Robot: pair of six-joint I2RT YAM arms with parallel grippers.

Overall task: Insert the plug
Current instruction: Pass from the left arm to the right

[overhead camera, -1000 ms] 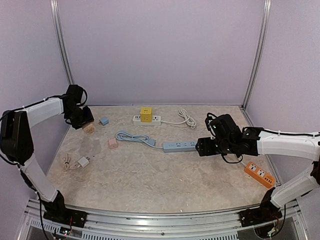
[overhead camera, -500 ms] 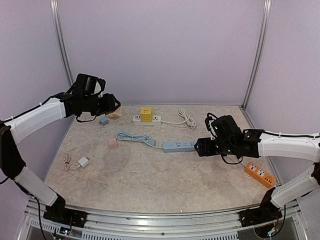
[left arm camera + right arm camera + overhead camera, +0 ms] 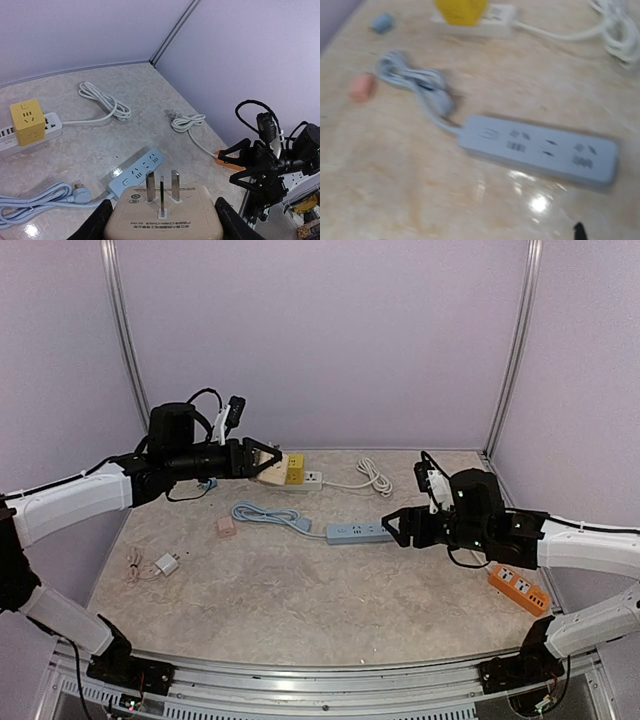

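Beige plastic shows between the black fingers of the left gripper, which is clamped on the plug. The plug hangs in the air over the far-left part of the worktop, with its three metal prongs free and pointing upward.

The plug looks like a hard, light, rigid block. Its smooth sides may twist in the grip when pushed, so the hold belongs across the flat flanks of the body, never on the prongs.

Below, near the left edge, lie a white charger and a pink adapter. A bundled blue cord runs rightward to the blue power strip at mid-worktop. Along the far edge sit a yellow cube on a white strip, then a coiled white cord.

The strip seems light and likely to slide on the glossy surface, so it needs bracing. The right gripper sits at the strip's right end. Its jaws are apart, and they do not touch the strip. An orange strip lies by the right edge.

Room is open above the middle and near half. The yellow cube crowds the plug at the far edge.
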